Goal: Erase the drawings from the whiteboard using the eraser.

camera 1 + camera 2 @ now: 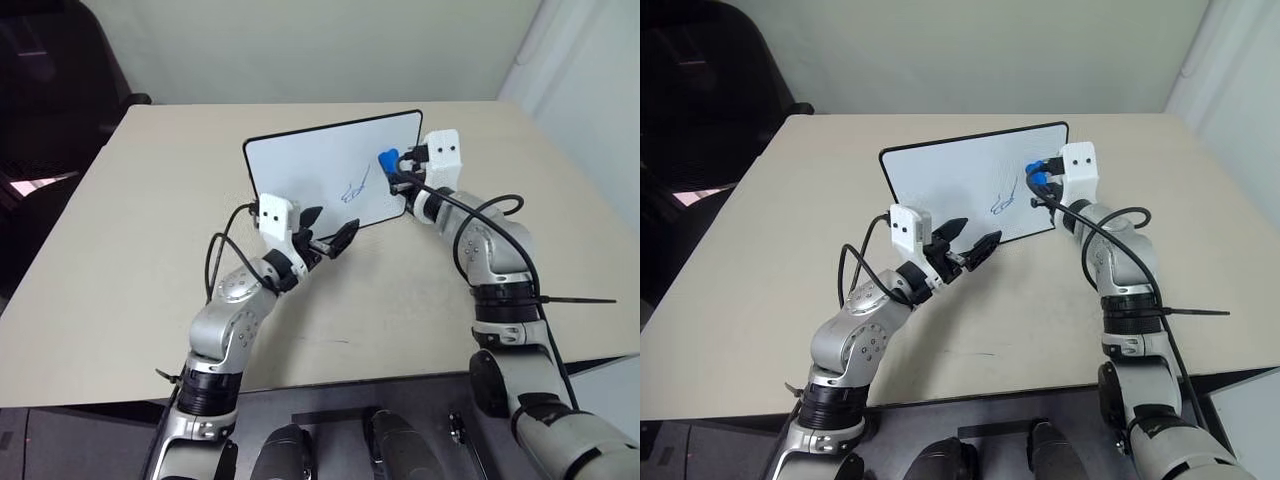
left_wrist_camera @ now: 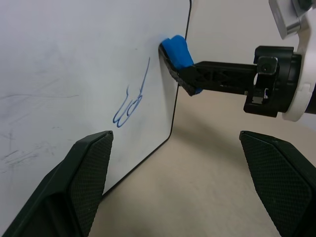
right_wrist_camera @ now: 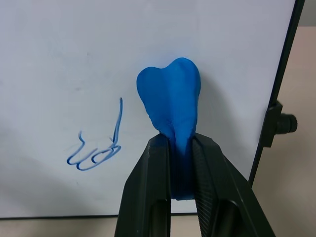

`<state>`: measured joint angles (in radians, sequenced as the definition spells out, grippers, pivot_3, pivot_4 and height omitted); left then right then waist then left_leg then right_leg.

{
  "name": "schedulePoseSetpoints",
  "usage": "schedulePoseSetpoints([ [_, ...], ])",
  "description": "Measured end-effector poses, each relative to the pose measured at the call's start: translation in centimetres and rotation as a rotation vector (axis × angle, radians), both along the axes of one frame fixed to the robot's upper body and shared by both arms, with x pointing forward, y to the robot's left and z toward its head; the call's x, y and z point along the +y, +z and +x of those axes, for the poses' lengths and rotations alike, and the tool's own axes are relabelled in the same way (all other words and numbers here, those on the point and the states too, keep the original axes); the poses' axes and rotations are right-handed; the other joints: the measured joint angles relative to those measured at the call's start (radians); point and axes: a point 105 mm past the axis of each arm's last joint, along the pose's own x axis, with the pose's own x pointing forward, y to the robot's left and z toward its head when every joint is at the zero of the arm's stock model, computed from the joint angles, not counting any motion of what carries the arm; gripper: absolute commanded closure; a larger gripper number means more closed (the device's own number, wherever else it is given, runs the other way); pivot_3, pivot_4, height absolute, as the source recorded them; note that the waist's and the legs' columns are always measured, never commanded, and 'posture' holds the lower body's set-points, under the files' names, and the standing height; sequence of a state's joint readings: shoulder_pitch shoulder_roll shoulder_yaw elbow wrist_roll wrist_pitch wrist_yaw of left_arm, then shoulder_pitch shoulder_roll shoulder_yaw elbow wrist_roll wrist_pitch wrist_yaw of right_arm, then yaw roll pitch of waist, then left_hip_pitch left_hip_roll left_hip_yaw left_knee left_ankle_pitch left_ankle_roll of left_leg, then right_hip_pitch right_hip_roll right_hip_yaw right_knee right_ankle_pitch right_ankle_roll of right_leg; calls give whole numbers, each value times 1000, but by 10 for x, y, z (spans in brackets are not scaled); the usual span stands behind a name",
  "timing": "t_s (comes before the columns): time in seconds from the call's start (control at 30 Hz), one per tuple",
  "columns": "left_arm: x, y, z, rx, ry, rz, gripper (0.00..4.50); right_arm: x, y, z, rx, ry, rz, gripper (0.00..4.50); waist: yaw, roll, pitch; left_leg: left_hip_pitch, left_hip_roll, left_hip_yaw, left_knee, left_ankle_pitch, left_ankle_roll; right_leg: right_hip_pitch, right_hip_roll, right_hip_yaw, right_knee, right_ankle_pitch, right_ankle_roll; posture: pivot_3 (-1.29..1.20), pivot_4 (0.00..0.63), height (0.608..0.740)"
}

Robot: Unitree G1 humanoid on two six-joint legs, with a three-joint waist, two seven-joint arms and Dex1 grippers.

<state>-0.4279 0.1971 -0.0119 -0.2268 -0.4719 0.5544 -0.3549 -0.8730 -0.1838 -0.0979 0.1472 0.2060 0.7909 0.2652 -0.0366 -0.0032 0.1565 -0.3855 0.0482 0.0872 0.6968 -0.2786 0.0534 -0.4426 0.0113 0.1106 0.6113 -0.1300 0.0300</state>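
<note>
The whiteboard [image 1: 310,160] stands upright near the middle of the table, facing me. The drawings [image 1: 353,190] are a few looping blue strokes on its lower right part, also seen close up in the right wrist view [image 3: 96,148]. My right gripper [image 3: 177,140] is shut on the eraser [image 3: 173,98], a squeezed blue block. The eraser [image 1: 386,158] touches the board up and to the right of the drawings, near the board's right edge. My left gripper [image 1: 333,222] hovers open in front of the board's lower edge, below the drawings, with nothing between its fingers.
The beige table [image 1: 130,250] stretches wide on both sides of the board. A black chair [image 1: 60,80] stands past the table's far left corner. A black clip [image 3: 277,123] sits on the board's right edge. Cables loop along both forearms.
</note>
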Motion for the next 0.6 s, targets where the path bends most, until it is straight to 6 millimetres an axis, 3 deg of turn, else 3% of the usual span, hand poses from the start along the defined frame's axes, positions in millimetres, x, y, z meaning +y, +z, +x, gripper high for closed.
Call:
schedulePoseSetpoints([
  [0.2,13,0,-3,1,30,9,0,26,2,-11,-2,109,-9,4151,-7,0,0,0,1,0,0,0,0,0,1,-1,0,0,-1,0,150,740],
  [0.4,24,-4,-3,3,52,19,0,40,-20,-15,77,159,-52,4151,-4,0,0,1,1,0,1,0,0,-3,1,-1,-1,0,-1,0,150,740],
  [0.6,27,-8,-5,7,65,20,0,52,-30,-18,119,200,-57,4151,-8,0,0,1,1,0,1,0,0,-3,1,0,0,1,-2,0,150,740],
])
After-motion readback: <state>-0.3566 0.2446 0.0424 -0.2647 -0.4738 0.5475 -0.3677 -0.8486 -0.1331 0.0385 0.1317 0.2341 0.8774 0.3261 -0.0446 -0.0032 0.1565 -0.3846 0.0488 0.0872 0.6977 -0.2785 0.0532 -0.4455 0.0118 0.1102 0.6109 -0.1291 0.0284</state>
